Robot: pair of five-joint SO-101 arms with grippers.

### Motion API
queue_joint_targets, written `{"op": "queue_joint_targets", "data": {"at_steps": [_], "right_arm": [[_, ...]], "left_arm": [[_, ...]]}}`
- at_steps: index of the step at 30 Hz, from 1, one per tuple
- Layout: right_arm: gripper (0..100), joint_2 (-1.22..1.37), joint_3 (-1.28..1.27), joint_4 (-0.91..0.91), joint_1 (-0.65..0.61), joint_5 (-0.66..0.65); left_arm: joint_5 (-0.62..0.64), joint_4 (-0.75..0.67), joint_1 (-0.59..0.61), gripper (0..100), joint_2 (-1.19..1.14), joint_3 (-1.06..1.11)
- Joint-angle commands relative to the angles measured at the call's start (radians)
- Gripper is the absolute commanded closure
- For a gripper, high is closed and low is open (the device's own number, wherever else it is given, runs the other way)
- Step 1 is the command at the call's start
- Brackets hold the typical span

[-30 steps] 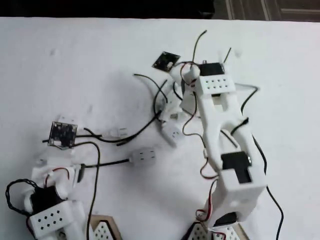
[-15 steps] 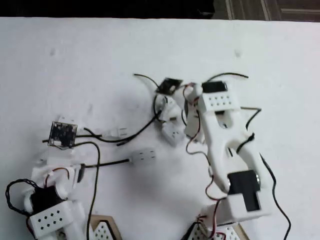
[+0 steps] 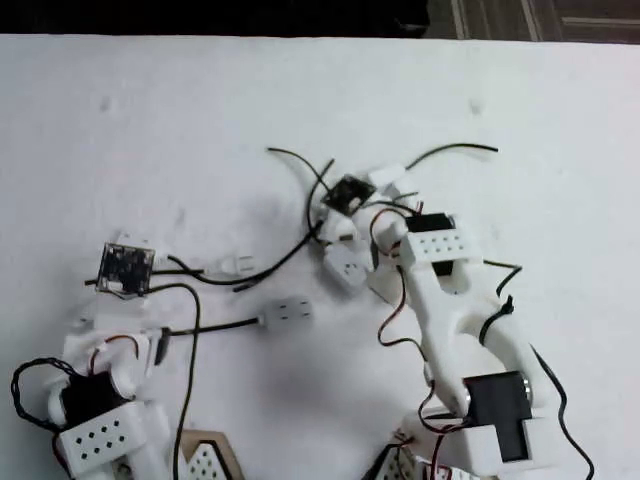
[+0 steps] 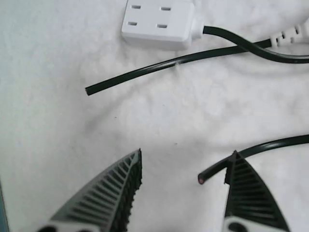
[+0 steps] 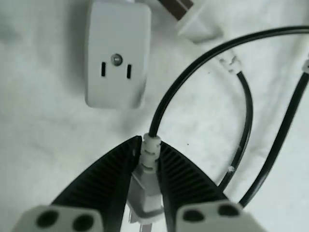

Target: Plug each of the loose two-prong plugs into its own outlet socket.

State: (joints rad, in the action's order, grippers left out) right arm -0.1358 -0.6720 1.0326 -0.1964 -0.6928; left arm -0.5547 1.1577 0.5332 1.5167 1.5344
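Note:
My right gripper (image 5: 147, 145) is shut on a white two-prong plug (image 5: 144, 193) at the root of its black cord (image 5: 193, 72). A white outlet (image 5: 116, 58) with two slots lies just beyond its fingertips. In the high view that outlet (image 3: 348, 265) sits mid-table beside the right arm (image 3: 440, 290). My left gripper (image 4: 186, 157) is open over the table, with a cut cord end (image 4: 203, 178) at one fingertip. Farther off lies a white outlet block (image 4: 159, 21) with several slots, also seen in the high view (image 3: 287, 312). A loose white plug (image 3: 240, 265) lies left of centre.
Black cords (image 3: 300, 165) loop across the middle of the table around both outlets. The left arm (image 3: 110, 400) stands at the near left corner. The white table (image 3: 150, 120) has free room at the far left and far right.
The right arm has drawn back toward the near edge, bringing its wrist from the far side to just beside the mid-table outlet and dragging cords along. The left arm has kept still.

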Motion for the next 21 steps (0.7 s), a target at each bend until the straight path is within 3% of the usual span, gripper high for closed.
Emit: {"op": "queue_joint_targets", "data": {"at_steps": [1, 4, 9, 21], "right_arm": [[92.7, -0.047, 0.002, -0.012, -0.001, 0.06], [87.8, -0.058, 0.006, 0.045, -0.002, 0.074], [87.6, -0.081, 0.034, 0.148, 0.001, 0.072], [87.8, -0.084, 0.028, 0.15, 0.071, 0.071]], "left_arm": [[0.009, -0.018, 0.001, 72, 0.008, -0.005], [0.009, -0.018, 0.001, 72, 0.008, -0.005], [0.009, -0.018, 0.001, 72, 0.008, -0.005], [0.009, -0.018, 0.001, 72, 0.008, -0.005]]}}
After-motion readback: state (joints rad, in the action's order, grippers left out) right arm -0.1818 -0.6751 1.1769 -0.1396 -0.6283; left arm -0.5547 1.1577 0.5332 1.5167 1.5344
